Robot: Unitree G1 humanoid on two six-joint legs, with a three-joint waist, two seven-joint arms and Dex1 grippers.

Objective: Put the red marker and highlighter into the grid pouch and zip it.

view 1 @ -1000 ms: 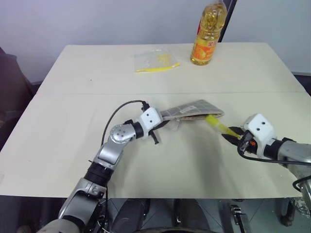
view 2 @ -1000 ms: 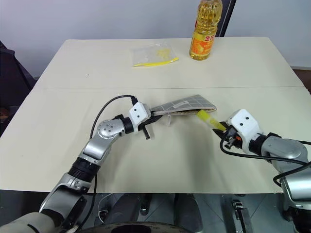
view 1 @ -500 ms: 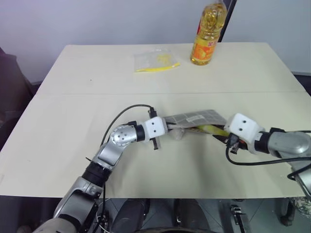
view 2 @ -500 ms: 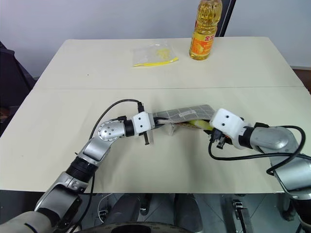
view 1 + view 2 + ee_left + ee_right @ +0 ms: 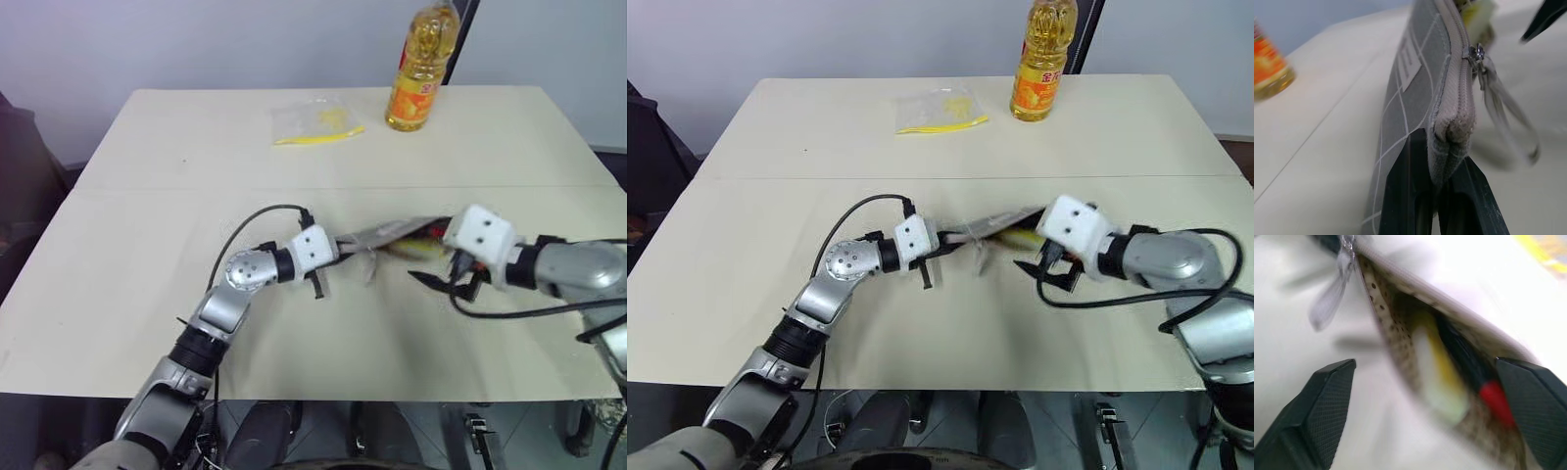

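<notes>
My left gripper (image 5: 1437, 196) pinches one end of the flat grey fabric grid pouch (image 5: 1420, 93), holding it just above the beige table (image 5: 147, 245); its small white label (image 5: 1408, 66) is too blurred to read. My right gripper (image 5: 1425, 416) stands spread wide at the pouch's open mouth. Inside lie the chunky pale-yellow highlighter (image 5: 1437, 377) and the slim red marker (image 5: 1496, 399), side by side. The yellow oil bottle's (image 5: 419, 69) orange label is unreadable.
</notes>
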